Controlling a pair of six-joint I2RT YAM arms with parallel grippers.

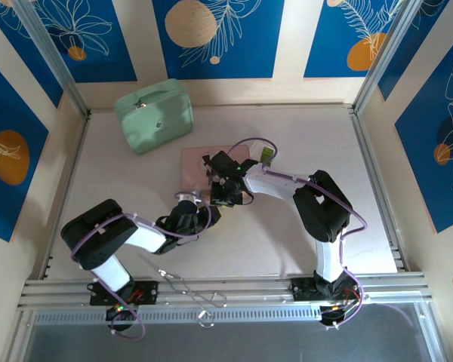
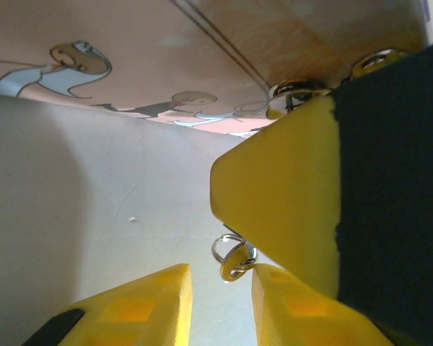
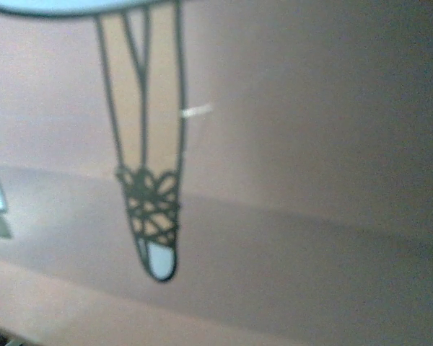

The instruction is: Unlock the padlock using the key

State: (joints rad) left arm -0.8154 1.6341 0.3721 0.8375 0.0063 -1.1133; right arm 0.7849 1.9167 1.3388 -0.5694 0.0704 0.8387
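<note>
Tabletop [image 1: 128, 177] spreads bare between pink tin [image 1: 196, 162] and left rail [image 1: 66, 188].

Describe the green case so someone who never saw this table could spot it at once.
On the table, look to the far left corner. The case lies there: a mint-green, rounded pouch with a strap on top. It is bulkier than the flat pink tin nearer the middle, and the only pale green thing of that size.

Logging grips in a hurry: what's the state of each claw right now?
Left claw: slightly open, key ring between its tips, not clearly gripped.
Right claw: cannot be told whether open or closed.
</note>
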